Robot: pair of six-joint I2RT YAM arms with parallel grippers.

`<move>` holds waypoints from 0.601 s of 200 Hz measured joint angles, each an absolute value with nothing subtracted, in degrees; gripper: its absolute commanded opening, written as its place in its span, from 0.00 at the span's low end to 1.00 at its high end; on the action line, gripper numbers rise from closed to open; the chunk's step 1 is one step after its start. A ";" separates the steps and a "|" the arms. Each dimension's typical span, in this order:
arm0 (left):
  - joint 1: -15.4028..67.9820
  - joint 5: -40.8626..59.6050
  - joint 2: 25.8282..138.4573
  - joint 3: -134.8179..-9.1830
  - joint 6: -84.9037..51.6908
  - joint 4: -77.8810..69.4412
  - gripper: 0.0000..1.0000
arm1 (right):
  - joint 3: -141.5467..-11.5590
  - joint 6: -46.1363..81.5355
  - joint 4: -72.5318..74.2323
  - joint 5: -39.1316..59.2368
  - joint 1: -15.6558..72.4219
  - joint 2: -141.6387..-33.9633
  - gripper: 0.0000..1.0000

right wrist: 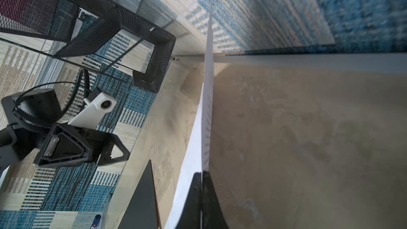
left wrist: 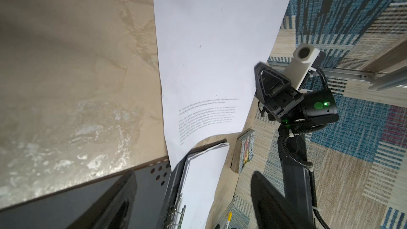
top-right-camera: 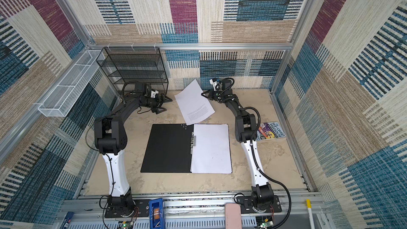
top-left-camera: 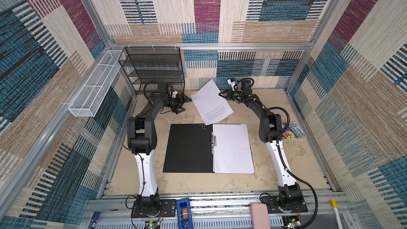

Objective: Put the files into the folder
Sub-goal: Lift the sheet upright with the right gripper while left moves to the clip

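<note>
The folder [top-left-camera: 187, 148] [top-right-camera: 167, 148] lies open and flat mid-table, black inside up, metal clip at its spine. A stack of white files [top-left-camera: 232, 148] [top-right-camera: 211, 148] rests on its right half. Behind it, one printed sheet [top-left-camera: 210, 102] [top-right-camera: 193, 104] is lifted and tilted, its lower corner over the folder's back edge. My right gripper [top-left-camera: 221, 94] [right wrist: 201, 175] is shut on that sheet's [right wrist: 207, 106] right edge. My left gripper [top-left-camera: 184, 106] [left wrist: 193, 172] stands open just left of the sheet [left wrist: 209, 62], holding nothing.
A black mesh rack [top-left-camera: 154, 69] stands at the back left, with a white wire basket [top-left-camera: 94, 87] on the left wall. A colourful paperback book [top-left-camera: 294, 129] lies at the right edge behind the right arm. A pink case [top-left-camera: 259, 215] sits on the front rail.
</note>
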State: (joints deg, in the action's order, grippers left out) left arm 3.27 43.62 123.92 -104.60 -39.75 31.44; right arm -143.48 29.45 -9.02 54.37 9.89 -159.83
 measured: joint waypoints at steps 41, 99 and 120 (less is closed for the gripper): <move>5.98 41.52 113.51 -94.11 -40.38 30.87 0.81 | -138.58 28.99 -9.91 48.40 9.65 -150.47 0.00; 8.51 37.78 98.70 -76.03 -39.66 30.92 0.81 | -123.74 27.73 -11.35 42.30 11.51 -125.73 0.00; 9.72 37.41 95.04 -70.19 -38.48 30.89 0.82 | -112.53 27.40 -9.13 40.86 13.65 -114.19 0.00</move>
